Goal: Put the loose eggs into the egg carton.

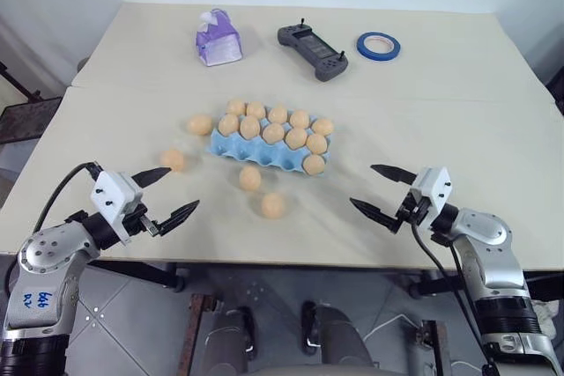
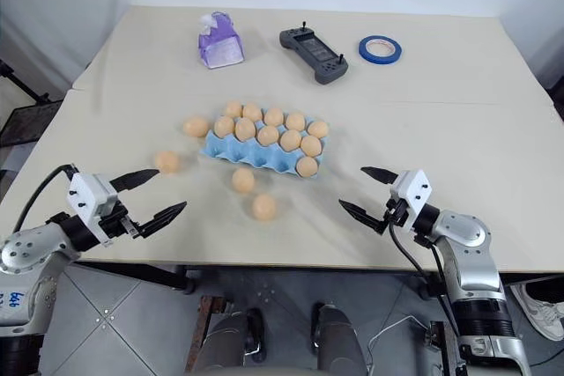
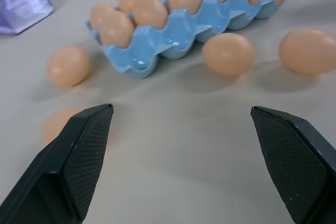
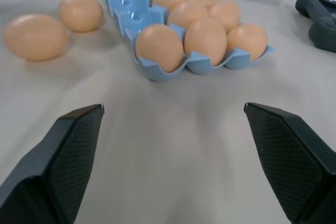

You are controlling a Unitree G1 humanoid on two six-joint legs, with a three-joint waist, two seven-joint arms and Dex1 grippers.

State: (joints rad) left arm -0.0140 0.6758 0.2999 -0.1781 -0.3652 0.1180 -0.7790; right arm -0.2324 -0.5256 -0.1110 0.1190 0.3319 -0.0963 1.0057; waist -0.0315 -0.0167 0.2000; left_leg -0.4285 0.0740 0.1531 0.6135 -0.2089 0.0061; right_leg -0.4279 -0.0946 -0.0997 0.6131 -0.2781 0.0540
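Desk: I see egg carton at centre, mostly filled; four loose eggs beside it. Left claw and right claw spread wide, empty.

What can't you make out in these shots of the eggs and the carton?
- Egg carton: in the eye views the eggs seated in it hide the back cups, so empty cups there cannot be counted.
- Loose egg: in the left wrist view, a black finger partly covers it.
- Controller: cut off by the right wrist view's edge.
- Controller screen: too small to read.
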